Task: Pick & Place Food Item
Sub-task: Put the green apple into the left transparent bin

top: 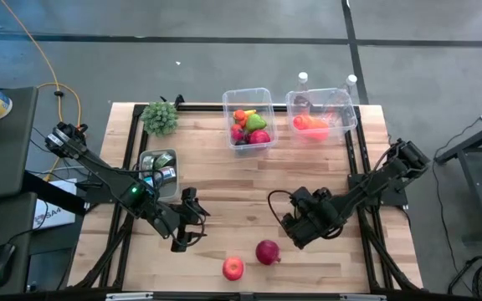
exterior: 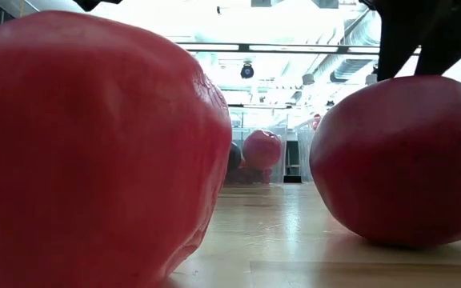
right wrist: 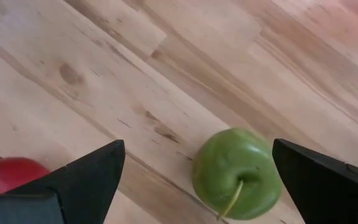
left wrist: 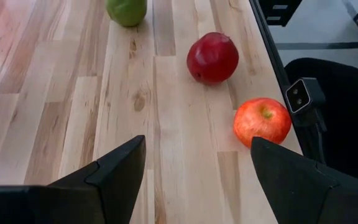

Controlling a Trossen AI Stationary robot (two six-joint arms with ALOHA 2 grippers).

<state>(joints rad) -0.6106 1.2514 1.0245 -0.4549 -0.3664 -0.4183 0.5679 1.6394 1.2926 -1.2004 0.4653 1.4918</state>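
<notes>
A red apple point(top: 233, 267) and a dark red round fruit point(top: 267, 252) rest on the wooden table near its front edge; both fill the low view, the apple point(exterior: 86, 152) left of the fruit point(exterior: 402, 160). A green apple point(right wrist: 238, 174) sits stem up on the wood. My right gripper point(top: 295, 227) hangs open above it, pointing steeply down, with the apple ahead of its fingertips point(right wrist: 197, 146) and untouched. My left gripper point(top: 187, 232) hovers open left of the red fruits, slanting down toward them point(left wrist: 197, 142); the red apple point(left wrist: 261, 121) lies just beyond one finger.
At the back stand a clear bin point(top: 249, 121) with mixed fruit and a second clear bin point(top: 318, 117) with an orange item. A green leafy bunch point(top: 160, 117) and a metal tin point(top: 159, 167) lie at the left. The low camera's mount point(left wrist: 303, 96) sits at the front edge.
</notes>
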